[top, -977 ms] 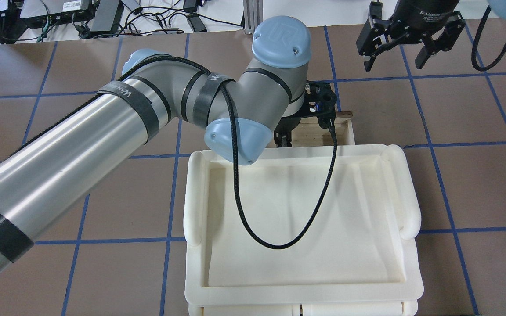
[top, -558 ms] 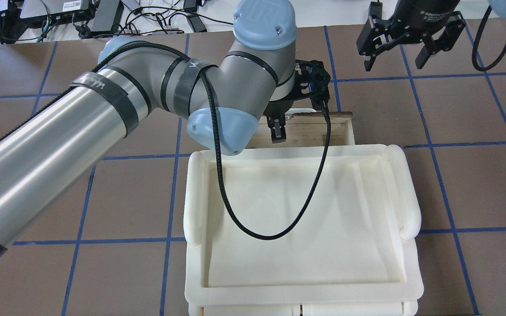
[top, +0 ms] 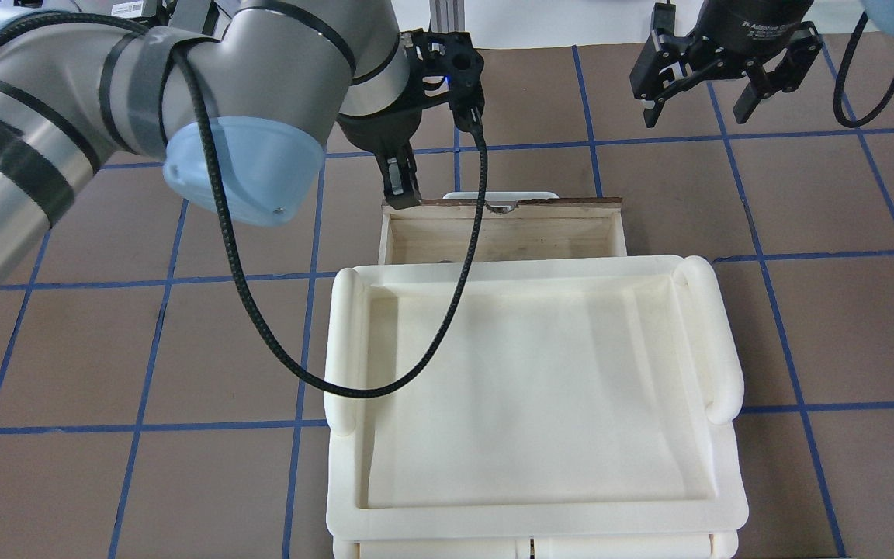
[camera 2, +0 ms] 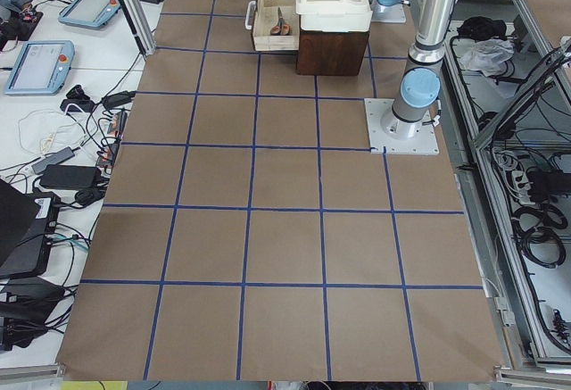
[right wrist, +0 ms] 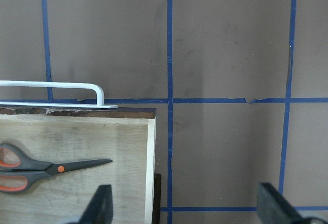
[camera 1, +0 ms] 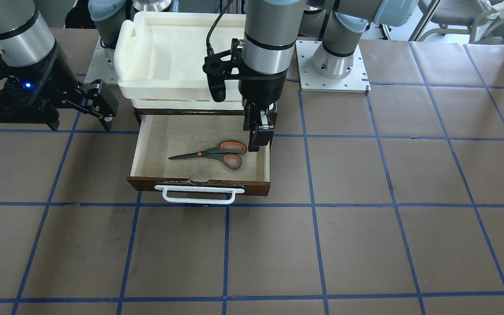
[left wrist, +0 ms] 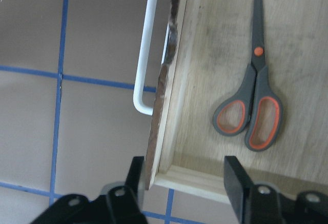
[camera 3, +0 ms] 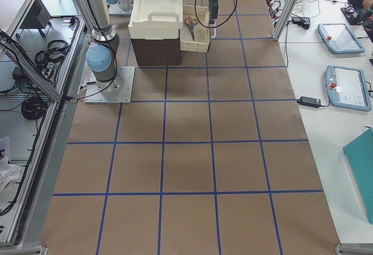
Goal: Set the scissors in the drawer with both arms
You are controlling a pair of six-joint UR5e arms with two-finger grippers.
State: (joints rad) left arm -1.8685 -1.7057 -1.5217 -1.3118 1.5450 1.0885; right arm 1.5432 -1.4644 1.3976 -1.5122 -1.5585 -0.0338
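Observation:
The scissors [camera 1: 210, 154] lie flat in the open drawer [camera 1: 199, 184], blades towards its right-arm side; they also show in the left wrist view [left wrist: 253, 106] and the right wrist view [right wrist: 41, 168]. My left gripper [camera 1: 258, 133] is open and empty, hanging over the drawer's corner next to the scissors' handles; in the left wrist view [left wrist: 184, 183] that corner stands between its fingers. My right gripper [top: 699, 97] is open and empty, off to the drawer's other side above the table. In the overhead view the scissors are hidden under the tray.
A cream-white tray [top: 342, 349] sits on top of the dark cabinet [camera 2: 332, 51] that the drawer slides out of. The drawer's white bar handle [camera 1: 197, 194] faces away from the robot. The table is brown with blue tape lines.
My left arm has swung left and away in the overhead view, carrying its gripper from over the drawer's middle to its far left corner. The right gripper has not moved.

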